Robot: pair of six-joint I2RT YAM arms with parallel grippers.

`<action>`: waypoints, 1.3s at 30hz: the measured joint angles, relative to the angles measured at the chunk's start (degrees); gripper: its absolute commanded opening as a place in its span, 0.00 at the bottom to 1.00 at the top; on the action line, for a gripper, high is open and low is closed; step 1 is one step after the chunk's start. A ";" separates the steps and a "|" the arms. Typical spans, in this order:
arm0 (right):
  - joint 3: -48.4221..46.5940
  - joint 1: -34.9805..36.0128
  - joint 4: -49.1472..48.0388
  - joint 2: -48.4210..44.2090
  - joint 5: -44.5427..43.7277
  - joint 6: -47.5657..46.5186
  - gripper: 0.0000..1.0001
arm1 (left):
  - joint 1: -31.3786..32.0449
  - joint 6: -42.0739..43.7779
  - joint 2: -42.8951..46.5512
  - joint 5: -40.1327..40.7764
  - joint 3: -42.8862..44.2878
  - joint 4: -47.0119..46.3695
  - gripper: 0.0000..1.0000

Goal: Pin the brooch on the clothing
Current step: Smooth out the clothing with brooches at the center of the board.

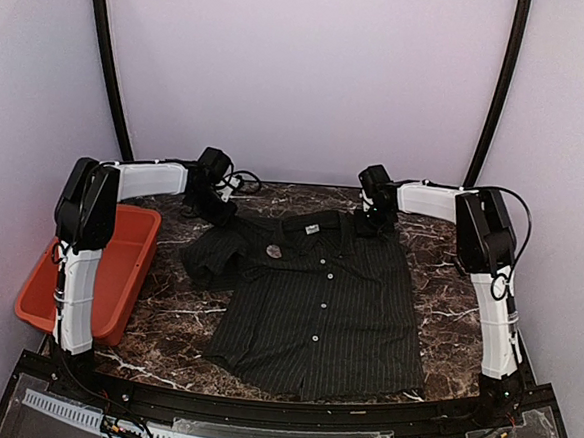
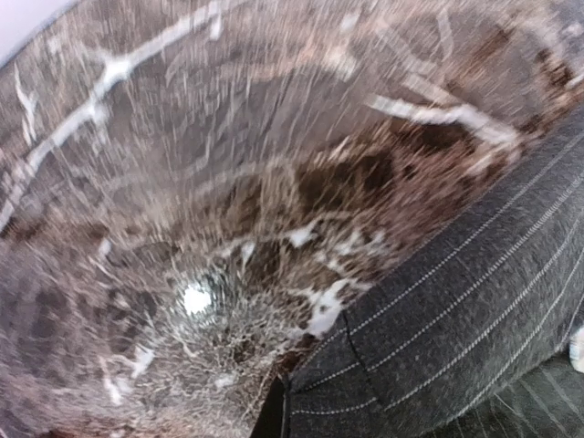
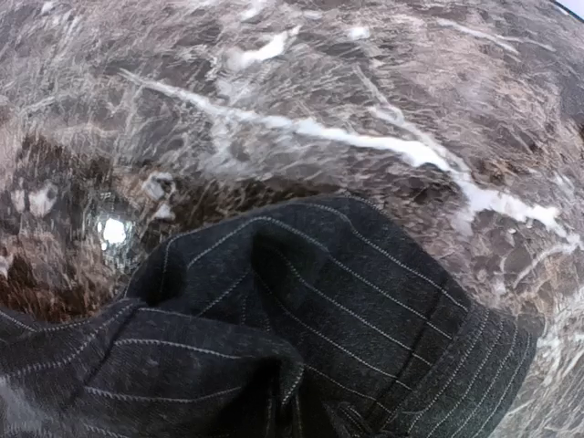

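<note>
Dark brown marble-look table w/ white veins. At centre lies a dark pinstriped shirt, spread flat, collar on far side, left sleeve bunched. Orange-red bin at left edge, apart from shirt.

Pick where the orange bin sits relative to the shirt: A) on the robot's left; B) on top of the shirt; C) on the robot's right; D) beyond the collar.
A: the top view shows the orange bin on the left, with the shirt lying to its right.

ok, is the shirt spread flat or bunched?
Mostly spread: shirt lies front up, buttons showing; sleeve by left arm is bunched.
</note>
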State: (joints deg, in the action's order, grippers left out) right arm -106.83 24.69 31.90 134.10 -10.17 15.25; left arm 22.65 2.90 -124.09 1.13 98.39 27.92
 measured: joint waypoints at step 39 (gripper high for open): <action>52.46 7.93 -10.05 -48.15 20.28 6.75 0.11 | 13.86 -6.88 -14.49 -41.27 20.31 -3.78 0.16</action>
State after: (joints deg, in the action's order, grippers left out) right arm -54.37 32.62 21.85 85.95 10.11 22.00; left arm 36.51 -3.99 -138.58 -40.14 118.69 24.14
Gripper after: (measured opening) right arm 0.097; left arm 0.163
